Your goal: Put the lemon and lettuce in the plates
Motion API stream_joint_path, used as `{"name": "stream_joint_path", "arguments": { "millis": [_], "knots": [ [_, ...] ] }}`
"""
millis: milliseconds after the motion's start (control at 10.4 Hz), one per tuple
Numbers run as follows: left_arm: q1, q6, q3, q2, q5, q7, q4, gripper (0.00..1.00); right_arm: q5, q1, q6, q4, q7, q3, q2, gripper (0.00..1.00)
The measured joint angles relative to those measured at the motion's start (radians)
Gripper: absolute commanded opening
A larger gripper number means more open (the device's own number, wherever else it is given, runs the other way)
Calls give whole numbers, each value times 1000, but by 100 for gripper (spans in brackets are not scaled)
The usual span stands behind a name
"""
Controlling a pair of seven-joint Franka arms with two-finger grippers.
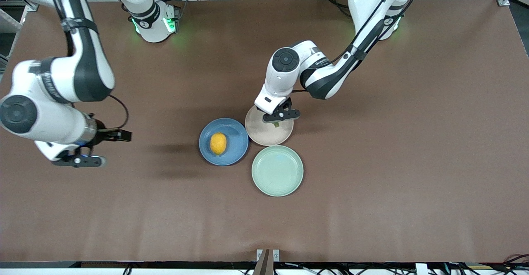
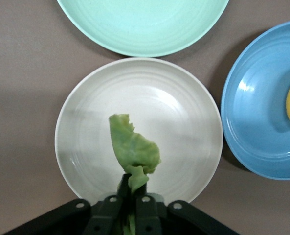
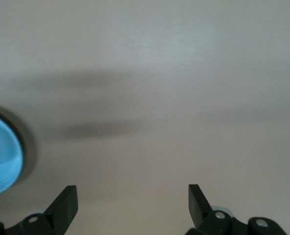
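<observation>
Showing the table from the front camera, three plates cluster near the table's middle: a blue plate [image 1: 223,142], a pale beige-pink plate [image 1: 269,126] touching it on the side toward the left arm's end, and a pale mint-green plate [image 1: 277,170] nearer to the camera than the other two. The lemon [image 1: 218,144] rests inside the blue plate, roughly at its centre; the left wrist view catches only its yellow edge. The left gripper [image 1: 281,116] hangs over the rim of the beige-pink plate, on the side toward the robots' bases. In the left wrist view its fingers [image 2: 142,205] stand nearly together, pinching the lower end of the lettuce [image 2: 134,149], a light green, wrinkled leaf whose free part extends over the plate's floor; whether the leaf's tip touches the plate cannot be told. In the front view only a small green sliver of the leaf appears under the gripper. The right gripper [image 1: 79,160] is over bare table [image 1: 372,209] toward the right arm's end, well apart from the plates, and the right arm is moving. The right wrist view shows its two fingers [image 3: 66,205] spread wide with nothing between them, brown tabletop below, and a part of the blue plate with a trace of yellow at the picture's edge.
</observation>
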Motion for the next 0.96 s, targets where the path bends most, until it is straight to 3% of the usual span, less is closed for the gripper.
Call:
{"name": "stream_joint_path", "arguments": {
  "millis": [482,964],
  "knots": [
    [18,0,13,3,0,0,5,100,0,-17,-43,1,-24,-47,-95,100],
    [156,0,18,-2,0,142,21,100,0,-55,-115,1,-24,-52,-219,100]
  ]
}}
